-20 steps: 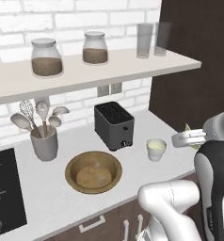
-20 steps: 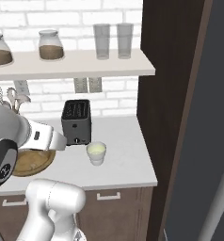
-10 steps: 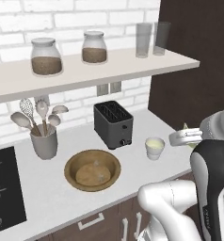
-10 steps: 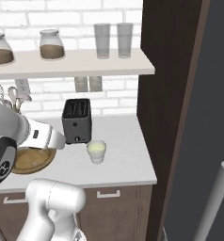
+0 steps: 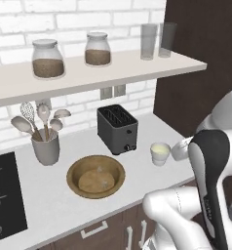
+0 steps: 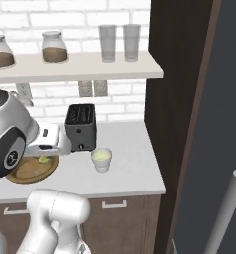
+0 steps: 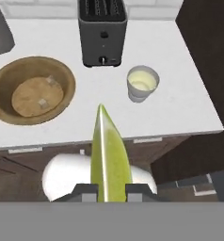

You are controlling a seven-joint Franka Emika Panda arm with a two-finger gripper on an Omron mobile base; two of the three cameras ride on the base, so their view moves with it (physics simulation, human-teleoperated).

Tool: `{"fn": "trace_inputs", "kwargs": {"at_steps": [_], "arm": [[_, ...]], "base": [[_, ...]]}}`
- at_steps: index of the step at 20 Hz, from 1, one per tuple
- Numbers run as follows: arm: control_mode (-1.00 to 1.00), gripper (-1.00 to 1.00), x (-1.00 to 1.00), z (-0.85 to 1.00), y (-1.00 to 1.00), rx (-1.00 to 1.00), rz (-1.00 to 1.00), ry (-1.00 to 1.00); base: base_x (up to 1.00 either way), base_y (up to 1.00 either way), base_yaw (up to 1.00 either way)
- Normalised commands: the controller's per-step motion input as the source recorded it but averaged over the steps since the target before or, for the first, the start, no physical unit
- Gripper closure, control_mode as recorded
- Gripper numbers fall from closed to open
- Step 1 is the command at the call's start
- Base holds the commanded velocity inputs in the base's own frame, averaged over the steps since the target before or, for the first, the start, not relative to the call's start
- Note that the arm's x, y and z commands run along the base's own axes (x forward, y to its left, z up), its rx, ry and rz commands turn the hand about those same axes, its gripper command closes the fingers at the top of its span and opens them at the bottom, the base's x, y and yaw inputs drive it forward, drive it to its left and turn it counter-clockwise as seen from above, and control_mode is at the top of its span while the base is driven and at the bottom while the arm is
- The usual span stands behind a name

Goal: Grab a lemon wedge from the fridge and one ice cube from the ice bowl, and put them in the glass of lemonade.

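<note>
My gripper [image 7: 109,190] is shut on the lemon wedge [image 7: 108,148], a yellow-green sliver pointing up between the fingertips. The hand hovers in front of the counter edge, above the cabinet fronts. The glass of lemonade [image 7: 142,83] [image 5: 160,153] [image 6: 101,158] stands upright on the white counter, ahead and a little right of the wedge. Left of it sits the brown wooden ice bowl [image 7: 67,75] [image 5: 73,168] [image 6: 50,169], with two small ice cubes [image 7: 41,102] inside. In the left base view my hand [image 5: 180,148] hangs just right of the glass. A grey fridge door [image 6: 216,124] stands at the right.
A black toaster [image 5: 117,129] [image 7: 102,30] stands behind the glass and bowl. A grey utensil holder [image 5: 45,148] and a cooktop [image 5: 3,195] lie to the left. The shelf [image 5: 103,71] above carries jars and two tall glasses. A dark cabinet side [image 6: 179,99] bounds the counter's right end.
In the left base view the hand has drifted slightly left and down, closer to the glass of lemonade. The wedge stays in the grip.
</note>
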Motion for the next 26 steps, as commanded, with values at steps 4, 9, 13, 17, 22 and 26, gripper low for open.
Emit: {"fn": "trace_inputs", "kwargs": {"at_steps": [4, 9, 13, 17, 22, 26], "arm": [[-1.00, 1.00, 0.36, -0.06, -0.04, -0.31, 0.42, 0.09], [-1.00, 1.00, 0.37, -0.01, -0.26, -0.35, 0.59, 0.00], [-1.00, 1.00, 0.00, -0.21, -0.42, -0.39, 0.57, 0.00], [-1.00, 1.00, -0.03, -0.26, -0.21, -0.39, 0.49, -0.01], [-1.00, 1.00, 0.00, 0.00, 0.00, -0.44, 0.44, 0.07], [-1.00, 1.00, 0.03, -0.06, 0.00, -0.49, 0.37, 0.17]], "base": [[0.00, 0.00, 0.00], [0.00, 0.00, 0.00], [0.00, 0.00, 0.00], [0.00, 0.00, 0.00], [0.00, 0.00, 0.00], [0.00, 0.00, 0.00]]}}
